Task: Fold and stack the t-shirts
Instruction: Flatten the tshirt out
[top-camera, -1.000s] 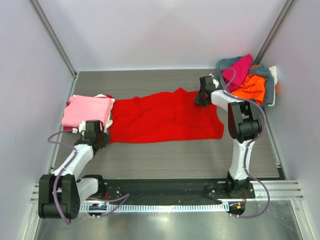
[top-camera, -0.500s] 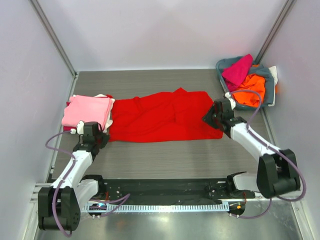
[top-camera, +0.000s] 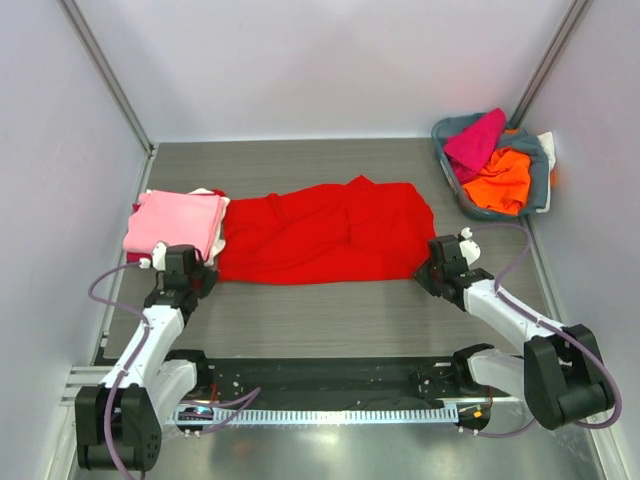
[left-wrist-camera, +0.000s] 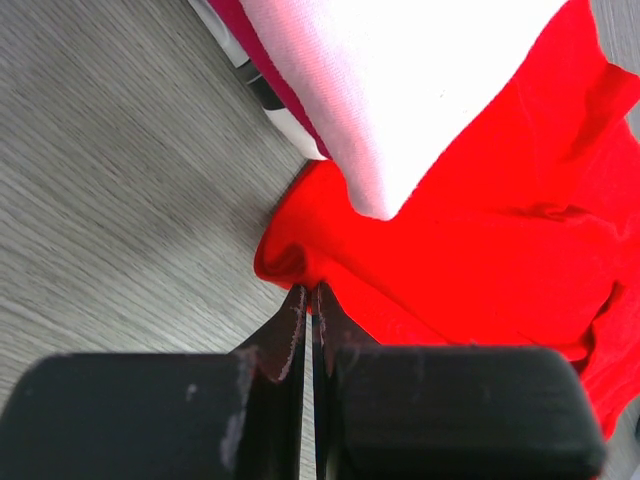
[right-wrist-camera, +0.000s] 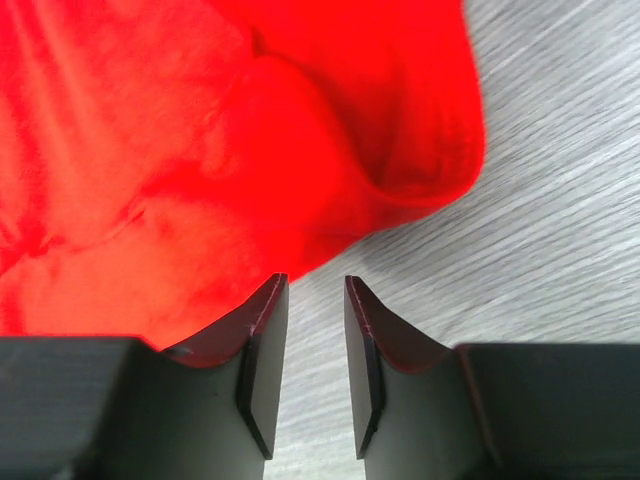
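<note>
Both at red t-shirt (top-camera: 320, 235): left hand (left-wrist-camera: 308, 290) closed, right hand (right-wrist-camera: 314, 284) ajar.

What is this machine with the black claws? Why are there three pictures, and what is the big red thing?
It is a robot with two arms, and its job is folding t-shirts. One picture looks down from above. The other two come from small cameras on the wrists, so you see the claws close up. A red t-shirt lies spread on the table, beside a folded pink t-shirt. A basket in the corner holds more shirts. The left gripper is pinched shut on the red shirt's corner. The right gripper is open at the opposite edge, holding nothing.
</note>
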